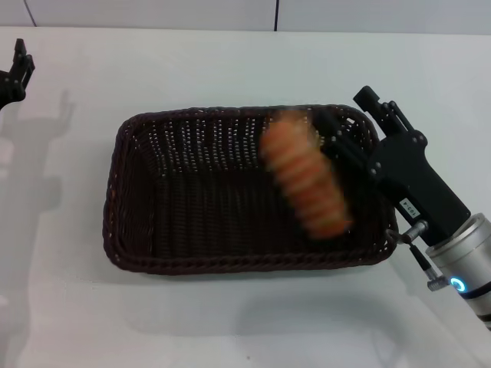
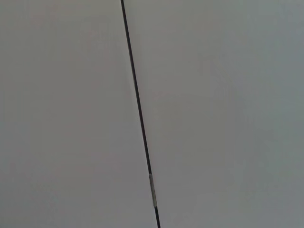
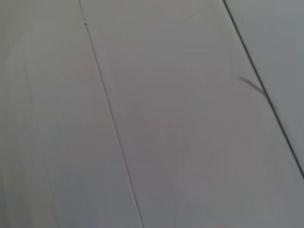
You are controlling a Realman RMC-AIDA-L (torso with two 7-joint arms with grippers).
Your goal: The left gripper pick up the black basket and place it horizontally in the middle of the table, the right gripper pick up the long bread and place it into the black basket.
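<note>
The black basket point(image 1: 130, 192) lies lengthwise across the middle of the white table point(image 1: 230, 322) in the head view. The long bread point(image 1: 303, 180), with orange and cream stripes, appears blurred over the basket's right half, slanted from the far rim toward the near right corner. My right gripper point(image 1: 343, 109) is over the basket's right end, right beside the bread. Its fingers point(image 1: 368, 101) are spread and the bread is not between them. My left gripper point(image 1: 15, 73) is parked at the far left edge of the table. Both wrist views show only pale panels with dark seams.
The right arm's silver wrist with a blue ring light point(image 1: 460, 284) hangs over the table's near right corner. A wall with a dark seam point(image 1: 276, 14) runs behind the table's far edge.
</note>
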